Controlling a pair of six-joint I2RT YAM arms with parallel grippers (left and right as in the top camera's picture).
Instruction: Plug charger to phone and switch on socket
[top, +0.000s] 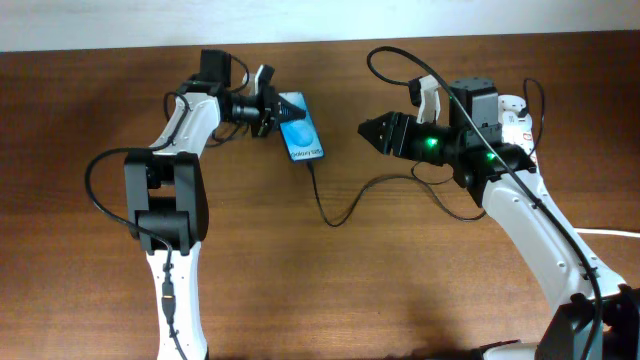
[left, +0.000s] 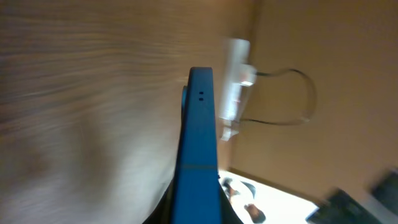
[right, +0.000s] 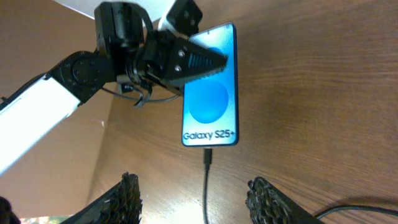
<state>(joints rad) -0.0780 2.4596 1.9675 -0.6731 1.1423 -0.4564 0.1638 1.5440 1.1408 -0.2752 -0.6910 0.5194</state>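
Two fingers of the left gripper (top: 274, 110) are closed on the top end of the phone (top: 304, 138), which is found toward the far side of the table (top: 90, 70), left of centre, with its blue screen facing up. Its gripped end is lifted off the table. The charger (top: 334, 216) is led from the phone's lower edge in a loop across the wood toward the right arm. In the right wrist view its plug is seen meeting that edge; full seating cannot be judged. The right gripper (top: 365, 130) is held just right of the phone, apart from it, fingers spread and empty. The socket (top: 516, 106) is largely hidden behind the right arm.
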